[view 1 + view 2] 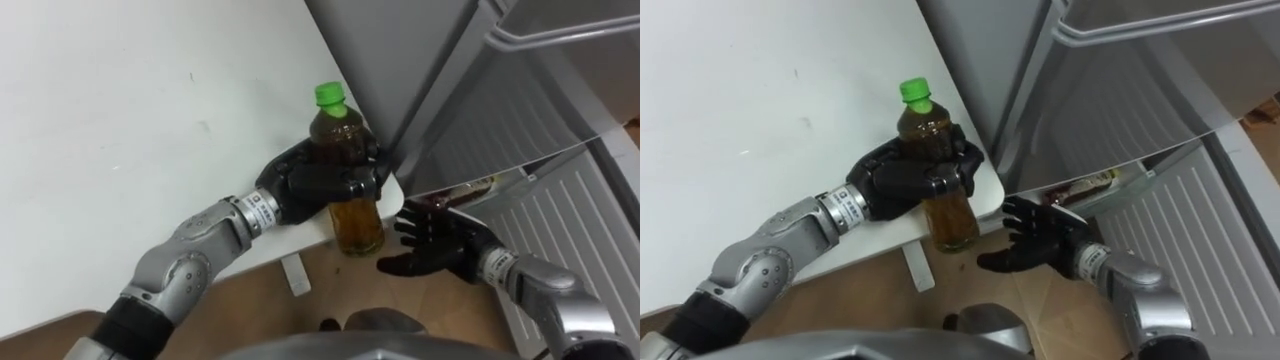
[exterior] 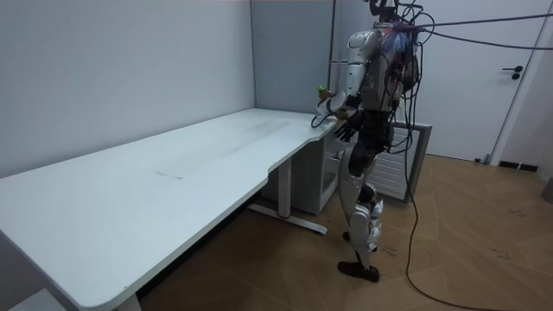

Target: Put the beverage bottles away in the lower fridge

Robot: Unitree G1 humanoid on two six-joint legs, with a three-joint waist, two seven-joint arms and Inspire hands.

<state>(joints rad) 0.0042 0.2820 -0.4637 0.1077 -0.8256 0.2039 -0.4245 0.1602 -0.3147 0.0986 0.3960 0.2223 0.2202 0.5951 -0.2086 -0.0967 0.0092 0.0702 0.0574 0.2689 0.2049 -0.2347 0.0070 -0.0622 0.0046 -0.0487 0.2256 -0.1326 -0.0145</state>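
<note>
Firstly, one drink bottle: clear plastic with rounded shoulders and a straight lower body, filled with amber-brown liquid. It is closed with a bright green screw cap. It is held upright at the rounded corner of the bench, just beside the fridge, and its lower half shows below the bench edge against the floor.

Left hand: black, glossy and segmented, on a silver-grey forearm. Its fingers and thumb are curled round the bottle's middle, hiding that part; the cap and shoulders show above the hand and the base below it.

Right hand: the same black finish, holding nothing, with its fingers spread and its palm turned toward the bottle. It is lower than the bottle and apart from it, below the fridge.

Fridge: smooth grey metal outer faces. A pale ribbed panel slopes away at the lower right. In the narrow gap between the panels sits a dark-labelled item, too small to tell.

Bench: a matte white top, flat and broad, on a white leg.

Floor: brown wood boards.

Room view: the robot stands upright at the far corner of the long white bench, with the bottle held low, at bench-top height. A white door is at the room view's right.
</note>
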